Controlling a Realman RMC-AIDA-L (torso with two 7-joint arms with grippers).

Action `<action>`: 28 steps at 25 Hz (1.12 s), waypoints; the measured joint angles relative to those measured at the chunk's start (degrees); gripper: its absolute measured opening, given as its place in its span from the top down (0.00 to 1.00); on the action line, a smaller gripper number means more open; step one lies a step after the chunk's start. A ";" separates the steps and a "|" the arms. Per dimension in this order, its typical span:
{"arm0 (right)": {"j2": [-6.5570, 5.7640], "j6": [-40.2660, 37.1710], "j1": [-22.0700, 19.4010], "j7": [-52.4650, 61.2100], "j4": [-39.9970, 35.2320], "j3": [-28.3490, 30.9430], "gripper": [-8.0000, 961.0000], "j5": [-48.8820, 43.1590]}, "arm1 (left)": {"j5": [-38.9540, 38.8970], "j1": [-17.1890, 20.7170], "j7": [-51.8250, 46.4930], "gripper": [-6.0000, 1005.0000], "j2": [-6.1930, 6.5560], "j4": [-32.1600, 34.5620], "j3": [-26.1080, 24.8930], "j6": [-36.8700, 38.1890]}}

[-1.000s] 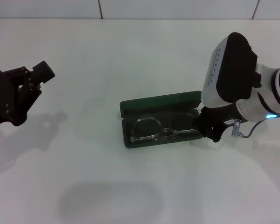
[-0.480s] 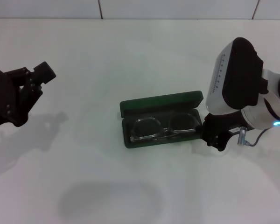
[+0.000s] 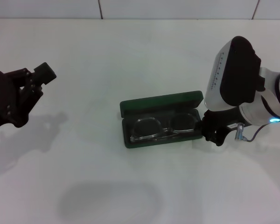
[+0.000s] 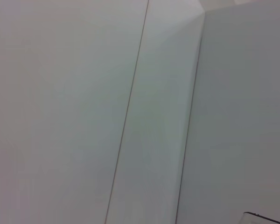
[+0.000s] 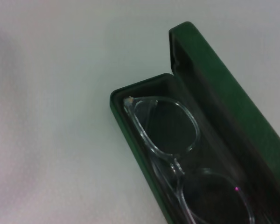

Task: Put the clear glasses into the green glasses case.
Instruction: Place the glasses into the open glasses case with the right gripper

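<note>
The green glasses case [image 3: 160,120] lies open in the middle of the white table, lid [image 3: 161,102] standing up along its far side. The clear glasses [image 3: 163,129] lie inside it on the dark lining, lenses side by side. In the right wrist view the clear glasses [image 5: 170,135] rest in the tray of the green glasses case [image 5: 224,88]. My right gripper [image 3: 216,133] hangs just off the case's right end, touching nothing that shows. My left gripper [image 3: 35,77] stays parked at the far left, away from the case.
The white table [image 3: 107,56] runs to a tiled wall at the back. The left wrist view shows only pale wall panels [image 4: 84,112].
My right gripper has drawn back from the case's right end, a little right and down, then edged back up. The glasses stay in the case. The left arm has not moved.
</note>
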 joint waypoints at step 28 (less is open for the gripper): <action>0.02 -1.30 -2.55 0.16 -6.11 0.28 0.94 0.21 | 0.54 0.30 0.02 0.96 -0.09 -0.09 0.00 0.01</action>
